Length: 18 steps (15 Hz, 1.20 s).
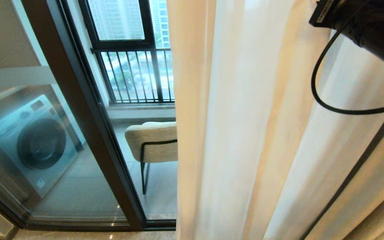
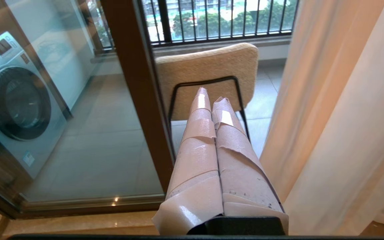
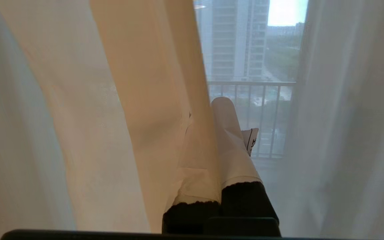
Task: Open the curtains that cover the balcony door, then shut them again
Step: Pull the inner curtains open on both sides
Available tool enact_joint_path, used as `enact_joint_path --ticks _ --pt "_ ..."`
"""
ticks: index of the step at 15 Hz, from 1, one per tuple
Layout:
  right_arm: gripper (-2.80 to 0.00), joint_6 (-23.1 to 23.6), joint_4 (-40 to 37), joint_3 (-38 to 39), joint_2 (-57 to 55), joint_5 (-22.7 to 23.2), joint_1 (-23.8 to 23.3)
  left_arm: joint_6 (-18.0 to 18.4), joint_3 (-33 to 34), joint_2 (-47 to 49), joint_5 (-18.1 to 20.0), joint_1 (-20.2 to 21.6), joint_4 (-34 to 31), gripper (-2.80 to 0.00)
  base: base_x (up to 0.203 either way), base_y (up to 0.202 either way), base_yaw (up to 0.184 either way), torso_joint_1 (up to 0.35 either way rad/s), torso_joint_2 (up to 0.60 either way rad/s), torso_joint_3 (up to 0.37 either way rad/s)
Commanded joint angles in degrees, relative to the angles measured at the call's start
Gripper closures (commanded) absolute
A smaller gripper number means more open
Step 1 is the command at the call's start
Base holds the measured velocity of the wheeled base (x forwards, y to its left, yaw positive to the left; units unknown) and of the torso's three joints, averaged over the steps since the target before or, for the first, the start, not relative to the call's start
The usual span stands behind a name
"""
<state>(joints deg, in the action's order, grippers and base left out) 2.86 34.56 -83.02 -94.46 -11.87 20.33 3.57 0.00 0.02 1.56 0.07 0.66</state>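
Right gripper [image 3: 212,110] is closed with curtain fabric clamped, poked up into the curtains [image 1: 245,133], whose vertical edge hangs just left of it with the door [image 1: 88,110] glass bare further left; left gripper [image 2: 212,100] closed, parked low.

Left of the curtains [image 1: 245,133], your way is barred by the balcony door [image 1: 78,110]; its glass stands uncovered there. Curtain folds crowd your right end effector [image 3: 223,103].
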Motion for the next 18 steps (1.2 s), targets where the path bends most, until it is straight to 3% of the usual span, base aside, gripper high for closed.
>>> enact_joint_path --ticks 1,18 --pt "0.00 0.0 0.2 0.1 0.1 -0.1 0.0 0.0 0.0 0.0 0.0 0.0 0.0 0.00 0.000 -0.175 0.000 -0.001 0.01 0.002" --pt "0.00 0.0 1.3 0.7 0.1 -0.1 0.0 0.0 0.0 0.0 0.0 0.0 0.0 0.00 0.000 -0.176 0.001 0.004 0.00 0.004"
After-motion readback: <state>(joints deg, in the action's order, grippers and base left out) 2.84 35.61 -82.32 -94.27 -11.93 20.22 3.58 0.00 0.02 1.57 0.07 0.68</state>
